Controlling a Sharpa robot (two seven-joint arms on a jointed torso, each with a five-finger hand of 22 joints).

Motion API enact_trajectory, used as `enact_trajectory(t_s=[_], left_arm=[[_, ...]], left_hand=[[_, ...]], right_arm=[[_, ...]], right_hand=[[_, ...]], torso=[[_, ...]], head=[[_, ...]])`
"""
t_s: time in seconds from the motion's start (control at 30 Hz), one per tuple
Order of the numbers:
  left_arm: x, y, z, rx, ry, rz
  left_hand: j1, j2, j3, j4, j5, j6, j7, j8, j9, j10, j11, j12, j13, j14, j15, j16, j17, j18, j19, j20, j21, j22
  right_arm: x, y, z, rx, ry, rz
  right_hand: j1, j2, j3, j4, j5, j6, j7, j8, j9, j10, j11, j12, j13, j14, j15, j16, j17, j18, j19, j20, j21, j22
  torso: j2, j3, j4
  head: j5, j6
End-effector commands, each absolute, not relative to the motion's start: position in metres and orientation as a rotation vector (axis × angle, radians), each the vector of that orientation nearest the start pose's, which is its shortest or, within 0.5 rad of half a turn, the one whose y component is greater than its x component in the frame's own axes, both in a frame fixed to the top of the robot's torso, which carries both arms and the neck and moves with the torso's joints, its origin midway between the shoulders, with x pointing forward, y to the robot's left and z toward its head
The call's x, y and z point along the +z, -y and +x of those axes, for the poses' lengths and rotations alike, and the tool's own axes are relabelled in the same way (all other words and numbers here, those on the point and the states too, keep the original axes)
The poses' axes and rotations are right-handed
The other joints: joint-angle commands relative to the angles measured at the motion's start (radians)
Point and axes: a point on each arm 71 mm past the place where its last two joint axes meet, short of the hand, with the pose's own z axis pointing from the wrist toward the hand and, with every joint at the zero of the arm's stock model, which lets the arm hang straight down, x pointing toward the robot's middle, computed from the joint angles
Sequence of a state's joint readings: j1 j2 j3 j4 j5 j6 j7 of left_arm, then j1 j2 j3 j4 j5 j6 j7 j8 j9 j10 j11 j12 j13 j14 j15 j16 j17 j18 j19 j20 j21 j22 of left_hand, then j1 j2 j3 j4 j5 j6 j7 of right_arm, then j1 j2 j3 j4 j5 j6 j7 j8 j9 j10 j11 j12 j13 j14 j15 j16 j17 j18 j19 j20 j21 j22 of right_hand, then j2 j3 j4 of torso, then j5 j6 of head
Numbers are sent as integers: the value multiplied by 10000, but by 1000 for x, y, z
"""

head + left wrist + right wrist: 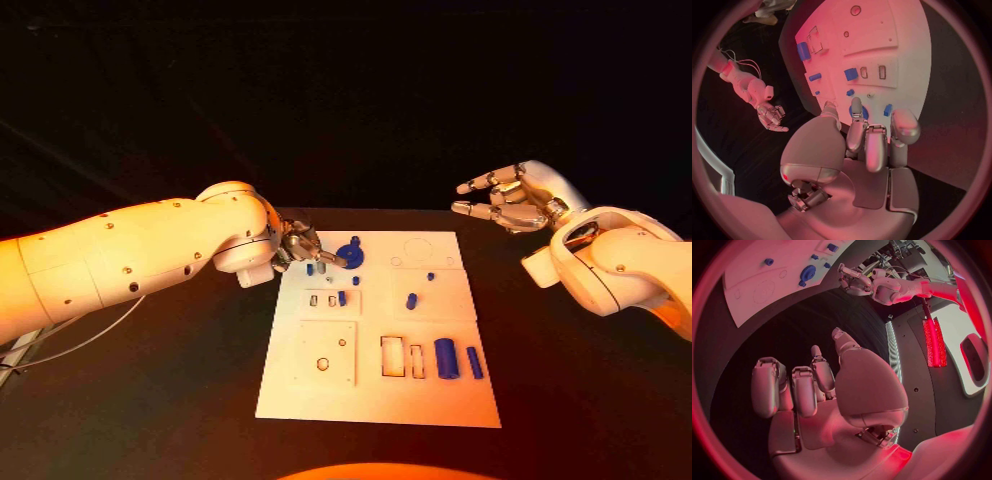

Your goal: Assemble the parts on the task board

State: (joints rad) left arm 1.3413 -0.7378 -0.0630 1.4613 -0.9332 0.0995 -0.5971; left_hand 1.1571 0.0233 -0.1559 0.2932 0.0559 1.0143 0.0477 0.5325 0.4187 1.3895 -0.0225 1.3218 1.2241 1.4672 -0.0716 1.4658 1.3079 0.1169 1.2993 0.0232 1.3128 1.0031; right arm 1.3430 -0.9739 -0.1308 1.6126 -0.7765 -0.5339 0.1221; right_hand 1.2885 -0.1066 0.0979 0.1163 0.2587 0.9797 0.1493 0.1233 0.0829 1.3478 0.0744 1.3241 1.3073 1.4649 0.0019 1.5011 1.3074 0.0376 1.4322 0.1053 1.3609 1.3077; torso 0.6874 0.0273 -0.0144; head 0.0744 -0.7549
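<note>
The white task board (433, 400) lies in the middle of the table. A round blue part (351, 255) stands near its far left corner, with small blue parts (413, 299) scattered below it. Two blue cylinders (446, 358) lie at the near right. My left hand (300, 247) hovers at the board's far left edge with its fingers apart. In the left wrist view one fingertip (856, 106) lies over the round blue part (863, 114); contact cannot be told. My right hand (508, 200) is raised beyond the board's far right corner, fingers spread and empty.
The board (904, 45) carries rectangular slots (392, 356) and a square plate outline (326, 352) at its near half. Black table surrounds it on all sides. The right wrist view shows my right hand (817, 385) well off the board (748, 285).
</note>
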Motion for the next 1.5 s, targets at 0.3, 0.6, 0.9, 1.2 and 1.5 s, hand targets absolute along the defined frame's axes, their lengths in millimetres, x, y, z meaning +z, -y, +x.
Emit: enact_trajectory(t_s=[0.3, 0.6, 0.9, 1.2, 1.5], left_arm=[[-183, -170, 511, -3185, -23569, -1544], [-193, -161, 512, -2963, -23923, -1223], [-197, -158, 513, -2944, -24030, -1238], [-200, -153, 512, -2996, -24186, -1138], [-202, -149, 511, -3055, -24356, -1001]], left_hand=[[-13, 120, -118, -14, -30, -160, 13, 79, 97, -149, 16, -81, -76, 614, -79, 38, 973, -100, 8, 12, 78, 50], [-40, 126, -161, -12, -30, -207, 20, 109, 144, -181, 22, -108, -108, 613, -73, 34, 969, -105, 9, 16, 102, 89], [-48, 145, -177, -13, -29, -234, 24, 127, 172, -201, 27, -126, -129, 612, -70, 31, 966, -107, 5, 19, 111, 101], [18, 211, -180, -34, -27, -293, 29, 175, 243, -223, 33, -134, -136, 611, -63, 29, 966, -109, -7, 27, 134, 129], [91, 227, -184, -47, -27, -335, 33, 207, 292, -252, 37, -161, -169, 611, -59, 29, 967, -108, -20, 33, 145, 138]], right_arm=[[-133, 253, 485, 9509, -14814, 4249], [-134, 253, 486, 9500, -14826, 4244], [-134, 253, 486, 9493, -14827, 4246], [-134, 251, 487, 9507, -14870, 4237], [-134, 250, 487, 9516, -14909, 4235]], right_hand=[[-100, -38, -120, 9, 162, 32, -9, 60, 13, -48, -88, -35, 0, 727, -93, -83, 1359, 212, -30, -44, -118, 1086], [-96, -39, -162, 20, 232, 5, -8, 67, 9, -101, -87, -93, -62, 713, -95, -122, 1303, 231, -72, -48, -199, 1035], [-91, -34, -182, 27, 265, -14, -6, 69, 6, -175, -86, -173, -145, 696, -95, -162, 1243, 252, -123, -50, -288, 976], [-88, -30, -191, 30, 280, -23, -5, 70, 4, -179, -85, -178, -148, 693, -95, -172, 1230, 257, -134, -50, -309, 963], [-88, -30, -191, 30, 280, -23, -5, 70, 4, -179, -85, -178, -148, 693, -95, -172, 1230, 257, -134, -50, -309, 963]], torso=[[24, -5, 3], [44, -15, -11], [43, -8, 5], [50, -13, -3], [49, -14, 0]], head=[[21, -78], [13, -100], [1, -140], [28, -147], [-9, -165]])
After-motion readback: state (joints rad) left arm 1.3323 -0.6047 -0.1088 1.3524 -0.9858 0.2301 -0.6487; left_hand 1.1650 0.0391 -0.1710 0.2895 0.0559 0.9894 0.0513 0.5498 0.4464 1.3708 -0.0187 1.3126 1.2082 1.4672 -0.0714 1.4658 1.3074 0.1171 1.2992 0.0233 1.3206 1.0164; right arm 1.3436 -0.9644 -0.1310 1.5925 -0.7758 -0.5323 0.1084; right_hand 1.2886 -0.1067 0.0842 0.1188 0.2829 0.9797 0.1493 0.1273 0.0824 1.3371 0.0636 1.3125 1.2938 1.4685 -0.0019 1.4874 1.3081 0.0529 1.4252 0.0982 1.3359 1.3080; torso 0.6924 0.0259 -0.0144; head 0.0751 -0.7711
